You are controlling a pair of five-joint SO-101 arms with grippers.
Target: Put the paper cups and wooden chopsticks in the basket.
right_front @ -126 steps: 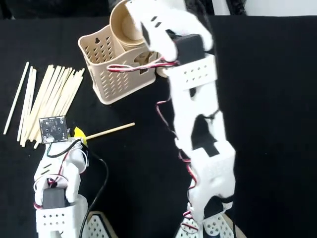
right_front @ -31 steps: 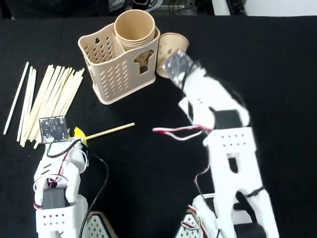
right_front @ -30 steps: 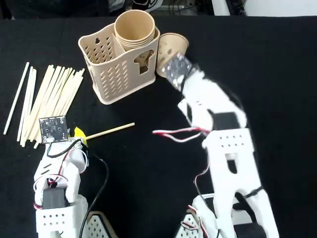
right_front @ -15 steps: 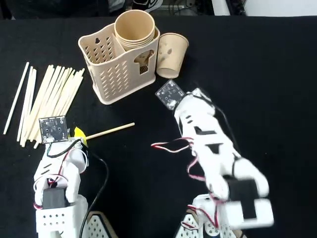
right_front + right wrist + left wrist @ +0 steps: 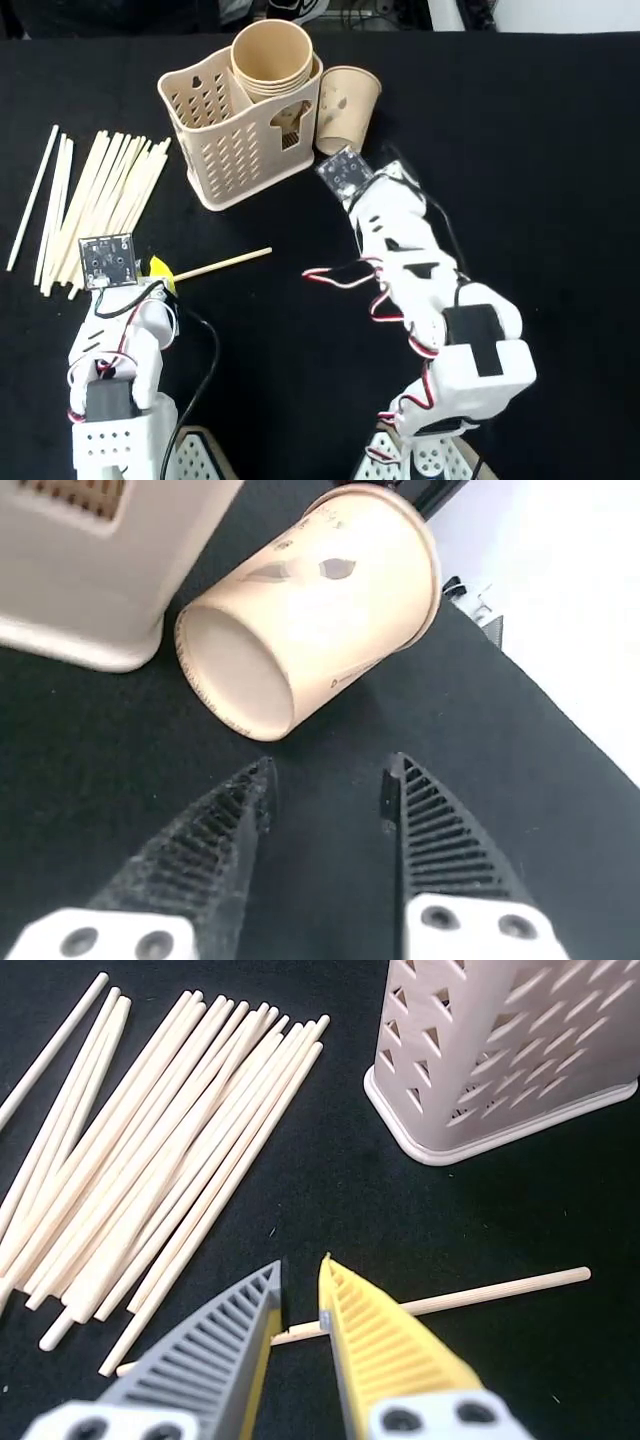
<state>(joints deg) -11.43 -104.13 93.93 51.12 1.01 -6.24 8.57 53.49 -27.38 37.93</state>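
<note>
Several paper cups (image 5: 273, 52) stand stacked in the beige basket (image 5: 232, 150). One loose paper cup (image 5: 346, 106) (image 5: 310, 610) lies on its side beside the basket, its base facing my right gripper (image 5: 346, 166) (image 5: 325, 780). That gripper is open just short of the cup and holds nothing. A pile of wooden chopsticks (image 5: 95, 205) (image 5: 150, 1170) lies left of the basket. A single chopstick (image 5: 222, 263) (image 5: 480, 1292) lies crosswise under my left gripper (image 5: 152, 270) (image 5: 300, 1270), whose fingers stand a narrow gap apart above it.
The basket's corner (image 5: 90, 580) is close beside the loose cup. The black table cloth (image 5: 540, 150) has free room to the right. Red and white cables (image 5: 340, 275) hang from the right arm.
The right arm has pulled back from above the basket, folded down low, and now points its gripper at the loose cup. The left arm has not moved.
</note>
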